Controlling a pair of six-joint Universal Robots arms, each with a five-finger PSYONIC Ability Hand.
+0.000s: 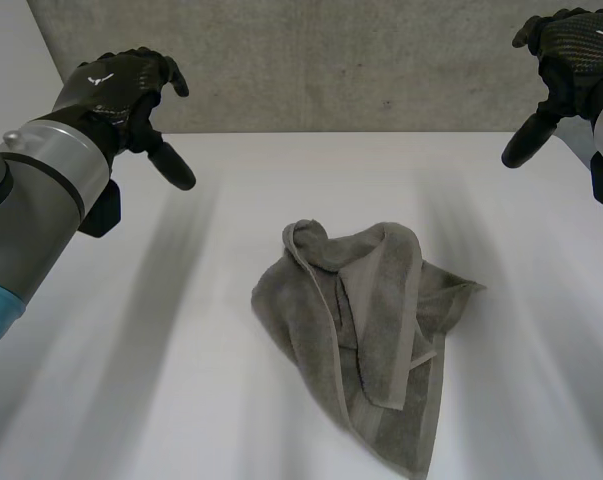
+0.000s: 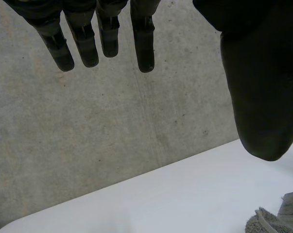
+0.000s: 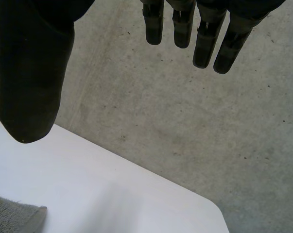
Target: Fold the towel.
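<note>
"Where is the towel?"

"The grey towel [image 1: 366,330] lies in a crumpled heap on the white table [image 1: 131,350], near the middle. One corner of it points to 5 o'clock."

"And the left hand?"

"The left hand [image 1: 126,95] hangs in the air at 10 o'clock from the towel, well apart from it. Its fingers [image 2: 144,43] are straight and spread. Its thumb [image 2: 263,97] stands away from them. It holds nothing."

"What about the right hand?"

"The right hand [image 1: 571,55] hangs at 2 o'clock from the towel, well apart too. Its fingers are straight, its thumb is off to one side, and it holds nothing."

"What is behind the table?"

"A grey wall [image 1: 331,60], at 12 o'clock."
</note>
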